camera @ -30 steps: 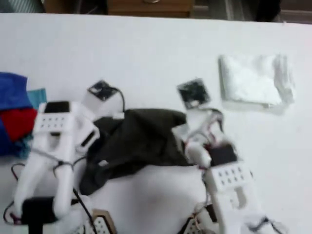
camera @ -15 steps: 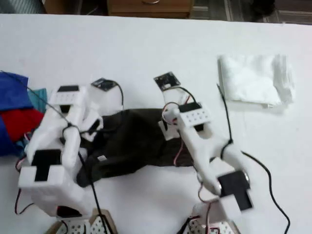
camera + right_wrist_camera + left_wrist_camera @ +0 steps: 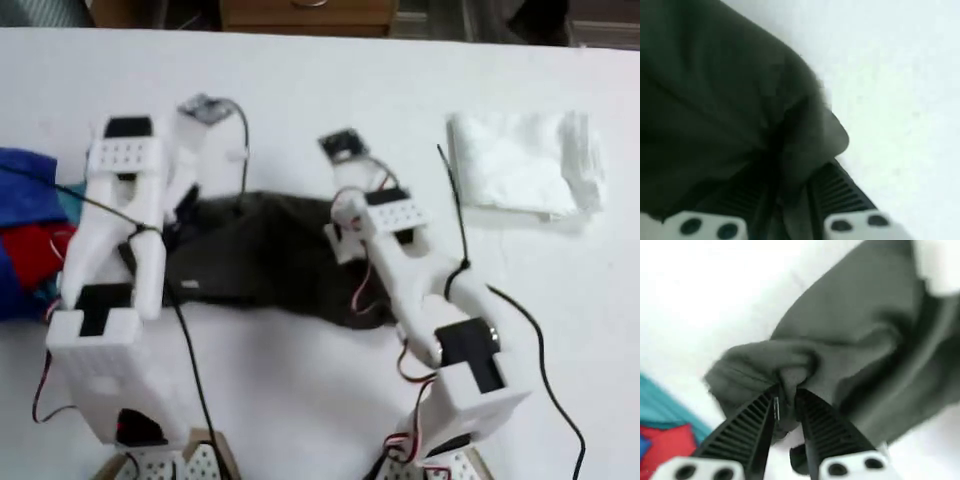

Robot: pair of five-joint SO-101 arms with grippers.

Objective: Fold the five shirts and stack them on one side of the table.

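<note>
Cloth is bunched in both grips: the left gripper (image 3: 785, 396) is clamped on a puckered fold at one end of the dark olive-grey cloth shirt (image 3: 860, 335), and the right gripper (image 3: 785, 185) pinches the other end, with fabric draped over its fingers. Seen from above, the shirt lies rumpled across the middle of the white table (image 3: 300, 90), strung between the two arms. A folded white shirt (image 3: 520, 165) sits well apart toward the far right, and a heap of blue, red and teal shirts (image 3: 25, 240) lies at the left edge. The step in hand looks like spreading the garment flat before any fold is made. To do it well, hold both pinches firm and draw the ends apart evenly until the wrinkles go. Lower the cloth rather than drop it, and stop short of the colourful heap so nothing snags. A grip on so small a tuck could slip under tension.
</note>
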